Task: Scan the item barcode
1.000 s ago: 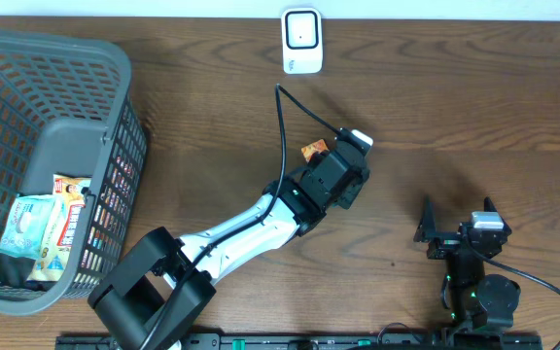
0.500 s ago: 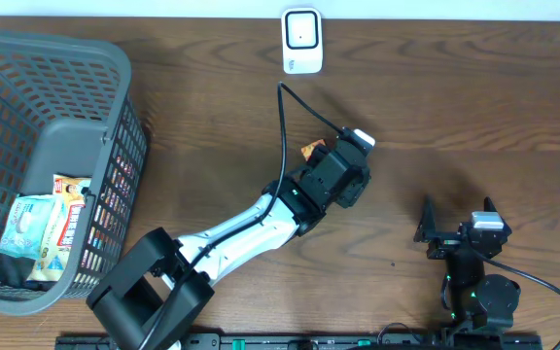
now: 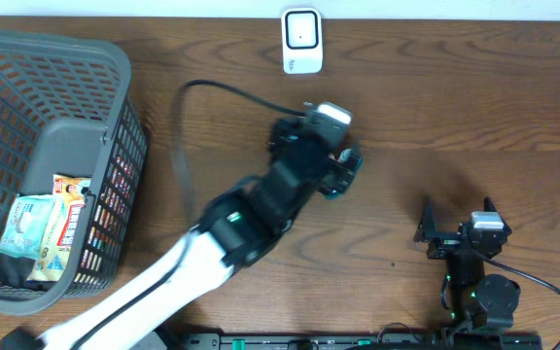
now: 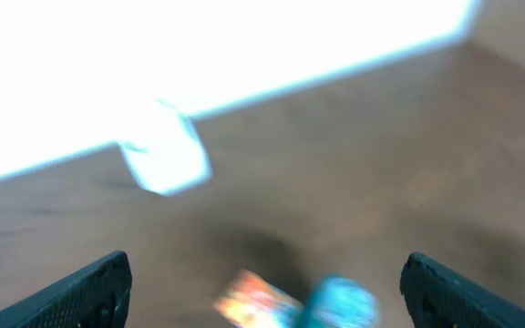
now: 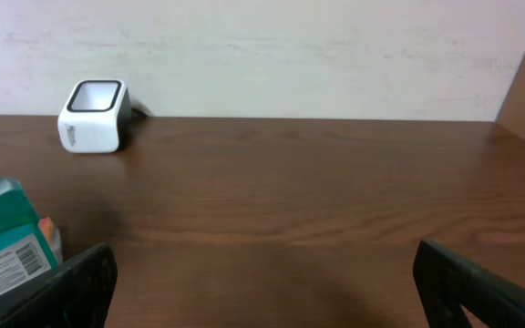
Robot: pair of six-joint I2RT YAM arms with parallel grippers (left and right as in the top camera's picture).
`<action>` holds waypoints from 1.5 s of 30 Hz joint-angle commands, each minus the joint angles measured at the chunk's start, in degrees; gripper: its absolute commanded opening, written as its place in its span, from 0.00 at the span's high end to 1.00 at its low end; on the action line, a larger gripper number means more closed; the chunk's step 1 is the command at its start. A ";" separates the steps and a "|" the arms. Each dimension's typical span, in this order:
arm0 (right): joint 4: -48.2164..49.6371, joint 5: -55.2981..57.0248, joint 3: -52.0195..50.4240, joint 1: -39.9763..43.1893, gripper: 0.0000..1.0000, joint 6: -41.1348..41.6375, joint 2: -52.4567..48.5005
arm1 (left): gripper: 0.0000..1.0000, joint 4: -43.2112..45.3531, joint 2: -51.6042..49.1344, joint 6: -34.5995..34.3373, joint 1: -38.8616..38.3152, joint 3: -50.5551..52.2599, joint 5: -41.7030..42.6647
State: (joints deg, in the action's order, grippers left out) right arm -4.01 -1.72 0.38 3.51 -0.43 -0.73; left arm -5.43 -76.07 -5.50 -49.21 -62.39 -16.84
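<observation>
The tabletop (image 3: 513, 107) carries a basket (image 3: 66, 146) at nine o'clock, parking other packets (image 3: 52, 219). Left tool (image 4: 264, 264), spread wide, rises away from the teal item (image 5: 3, 241), which lies free at the scanner's (image 5: 94, 116) six o'clock, barcode apparently turned away, probably for regripping. Right tool (image 5: 264, 253) spread, idle.

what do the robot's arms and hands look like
The left arm has a white link between black joints, with a black cable looping to the black left hand, which carries a pale camera block. The right arm is compact and black with small green lights and dark fingers.
</observation>
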 commanded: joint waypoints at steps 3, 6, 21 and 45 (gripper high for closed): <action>-0.22 0.09 -0.07 -0.46 0.01 0.79 0.13 | 0.04 -2.14 12.83 0.76 5.88 -1.03 -28.96; -0.22 0.09 -0.07 -0.46 0.01 0.79 0.13 | 0.01 -3.69 19.63 -1.95 17.35 -1.03 -31.89; -0.22 0.09 -0.07 -0.46 0.01 0.79 0.13 | 0.01 -31.61 20.55 -33.44 70.23 -1.03 1.51; -0.22 0.09 -0.07 -0.46 0.01 0.79 0.13 | 0.00 -28.87 -17.00 -41.11 80.28 -1.01 2.27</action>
State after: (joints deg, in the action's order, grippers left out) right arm -4.01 -1.69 0.38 3.51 -0.43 -0.73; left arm -35.29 -90.45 -45.71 29.95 -62.83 -14.15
